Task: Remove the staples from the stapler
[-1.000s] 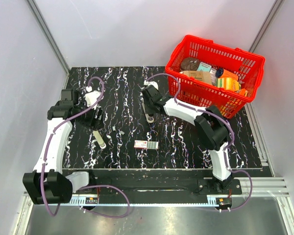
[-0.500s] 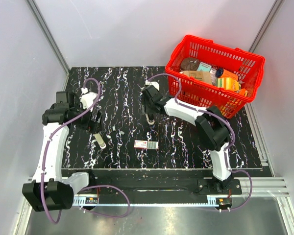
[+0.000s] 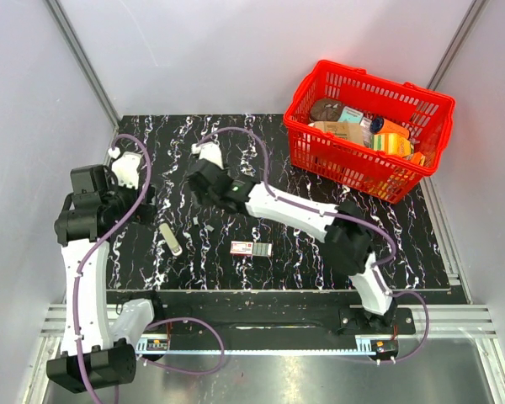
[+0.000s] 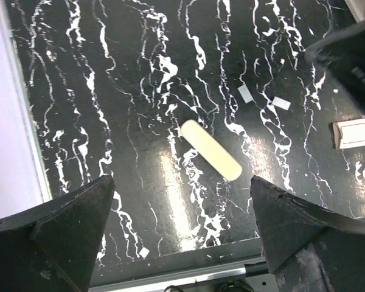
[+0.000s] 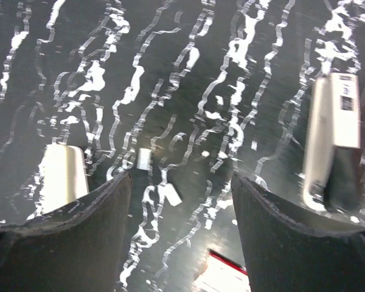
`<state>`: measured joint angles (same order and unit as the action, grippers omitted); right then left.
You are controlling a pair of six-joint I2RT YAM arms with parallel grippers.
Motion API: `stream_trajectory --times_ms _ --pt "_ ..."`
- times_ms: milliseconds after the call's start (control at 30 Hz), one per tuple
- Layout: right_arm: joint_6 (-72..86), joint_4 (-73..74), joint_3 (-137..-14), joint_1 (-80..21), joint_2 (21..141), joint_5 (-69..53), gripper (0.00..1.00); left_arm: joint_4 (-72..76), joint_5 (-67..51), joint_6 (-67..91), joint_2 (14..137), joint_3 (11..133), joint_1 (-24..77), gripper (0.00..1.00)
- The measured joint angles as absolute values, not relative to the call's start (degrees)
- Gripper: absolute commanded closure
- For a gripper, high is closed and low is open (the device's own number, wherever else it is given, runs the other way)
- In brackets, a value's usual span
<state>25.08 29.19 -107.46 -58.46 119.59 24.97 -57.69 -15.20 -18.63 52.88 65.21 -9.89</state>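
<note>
The stapler [image 5: 333, 141], black with silver metal, lies on the mat at the right of the right wrist view; in the top view my right arm hides it. A pale narrow strip [image 3: 170, 239] lies loose on the mat, also in the left wrist view [image 4: 210, 149] and at the left edge of the right wrist view [image 5: 62, 173]. My left gripper [image 3: 143, 204] [image 4: 181, 182] is open and empty, to the left of the strip. My right gripper [image 3: 200, 192] [image 5: 179, 182] is open and empty, above two small pale bits [image 5: 144, 158], between strip and stapler.
A red-and-white small box [image 3: 251, 248] lies near the mat's front, also in the left wrist view [image 4: 356, 132]. A red basket [image 3: 345, 164] full of goods stands at the back right. The mat's left edge and the wall are close to my left arm.
My right gripper swung left, away from the stapler, to the mat's middle left. My left arm drew back left, away from the strip. The strip and box stayed put.
</note>
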Motion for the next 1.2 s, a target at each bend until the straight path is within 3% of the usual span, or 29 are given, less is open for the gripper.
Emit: stream_trajectory --times_ms 200,433,733,1200 --pt "25.58 30.26 -119.61 -62.19 131.02 24.38 0.32 -56.18 -11.99 -17.89 51.81 64.77 -10.55 0.01" --pt "26.63 34.46 -124.68 -63.02 141.64 24.40 0.34 -55.37 -10.94 -17.39 51.83 62.15 -10.68 0.01" --pt "28.16 35.09 -126.45 -63.29 143.13 24.10 0.35 -53.47 -10.66 -17.32 51.86 59.94 -10.83 0.01" --pt "29.74 35.22 -131.52 -63.44 148.03 21.78 0.47 -52.53 -10.63 -17.67 51.79 58.30 -10.96 0.01"
